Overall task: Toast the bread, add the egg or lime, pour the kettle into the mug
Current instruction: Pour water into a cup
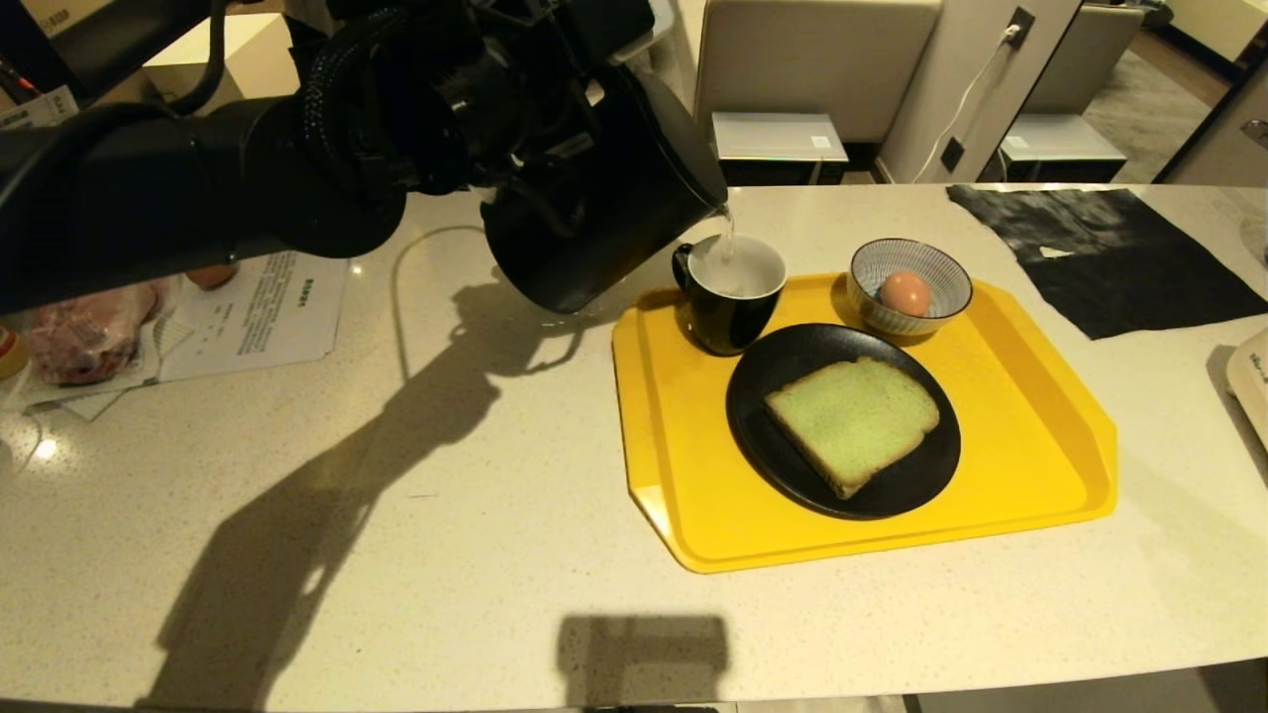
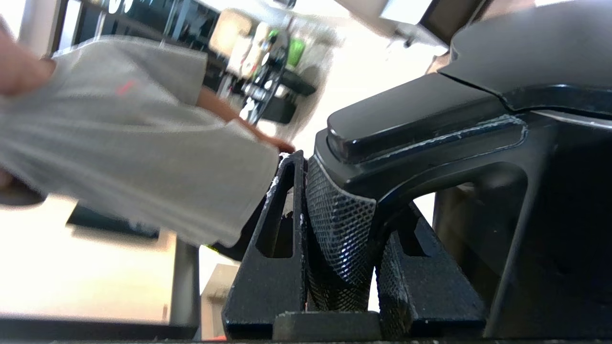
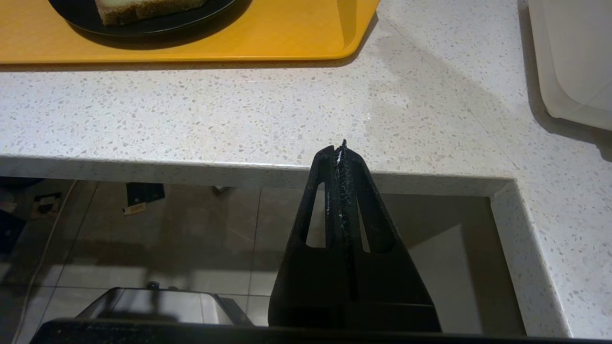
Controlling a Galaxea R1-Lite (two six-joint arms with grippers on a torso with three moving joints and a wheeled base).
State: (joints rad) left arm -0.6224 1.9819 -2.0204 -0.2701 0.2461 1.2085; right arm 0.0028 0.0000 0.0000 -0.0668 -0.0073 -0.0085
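The black kettle [image 1: 614, 198] hangs tilted over the back left corner of the yellow tray [image 1: 674, 446]. A thin stream of water runs from its spout into the black mug [image 1: 731, 297]. My left gripper [image 2: 342, 200] is shut on the kettle's textured loop handle [image 2: 339, 224]. The green bread [image 1: 852, 421] lies flat on a black plate [image 1: 773, 446] on the tray. The pinkish egg [image 1: 904, 293] rests in a striped bowl [image 1: 941, 272] behind the plate. My right gripper [image 3: 342, 145] is shut and empty, parked off the counter's front edge.
Papers [image 1: 258, 317], a wrapped packet [image 1: 79, 337] and a darker egg [image 1: 211, 275] lie at the counter's left. A black cloth [image 1: 1100, 253] covers the back right, and a white container [image 1: 1253, 376] sits at the right edge. A person's grey sleeve [image 2: 119, 134] is behind the kettle.
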